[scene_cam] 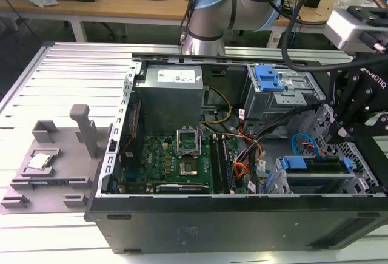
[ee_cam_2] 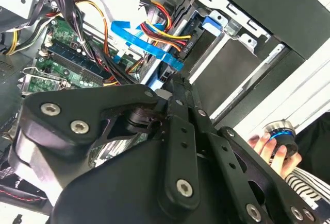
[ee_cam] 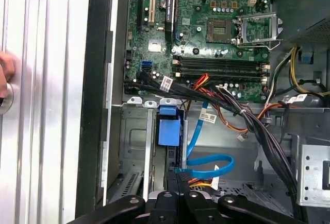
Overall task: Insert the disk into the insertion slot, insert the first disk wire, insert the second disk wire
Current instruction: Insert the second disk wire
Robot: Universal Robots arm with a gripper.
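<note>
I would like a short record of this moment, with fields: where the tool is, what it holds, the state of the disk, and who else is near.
tool: above the drive cage, closed on the end of the blue flat wire
blue flat wire: loops beside the disk, crossed by other cables
disk: sitting in the insertion slot, blue carrier showing
person's hand: outside the case, on a round knob

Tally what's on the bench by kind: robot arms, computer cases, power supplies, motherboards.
Robot arm: 1
Computer case: 1
Power supply: 1
Motherboard: 1
Total: 4
</note>
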